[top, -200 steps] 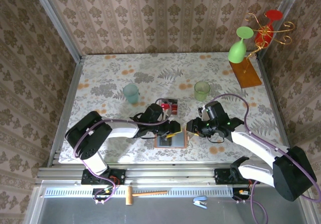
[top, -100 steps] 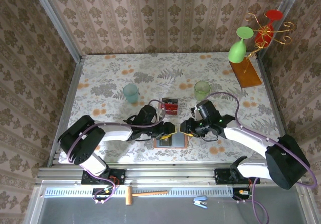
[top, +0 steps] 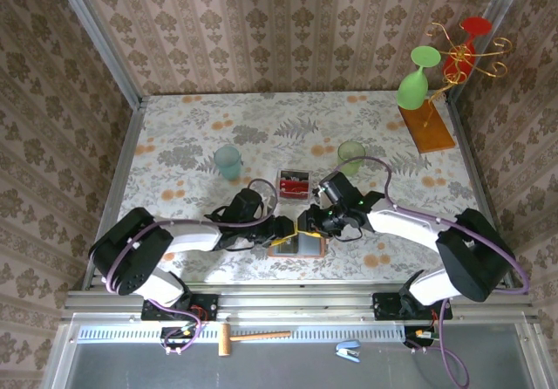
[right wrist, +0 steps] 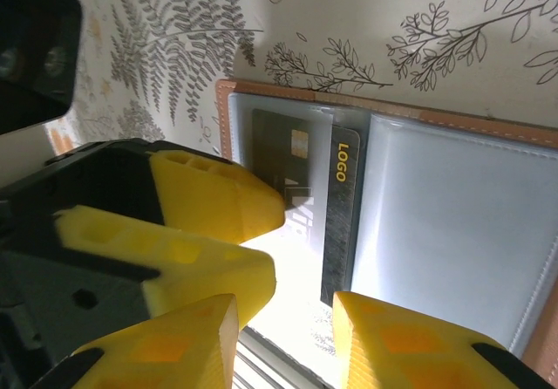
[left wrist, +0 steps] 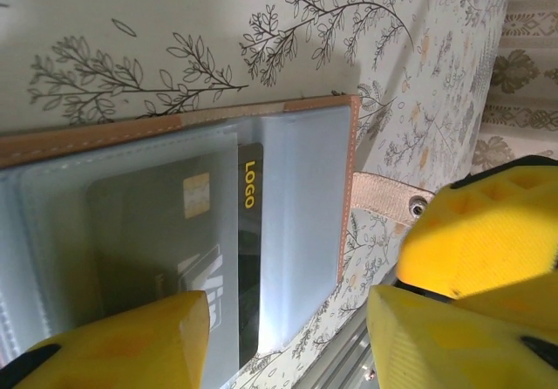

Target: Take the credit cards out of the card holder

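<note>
Seen from above, the far edge of the card holder (top: 301,248) lies under the two grippers, and its pockets are too small to make out. The contents of the clear box (top: 294,184) just beyond it are no more than a red smudge. In the left wrist view the card holder runs out of view on two sides. The dark card (left wrist: 248,258) sits behind a cloudy pocket, its print smeared, with one end hidden by a finger (left wrist: 131,345) of the left gripper (left wrist: 288,319). In the right wrist view that gripper covers part of the card, and glare whitens the table (right wrist: 292,271). Whether the right gripper (right wrist: 286,306) touches the card cannot be told.
</note>
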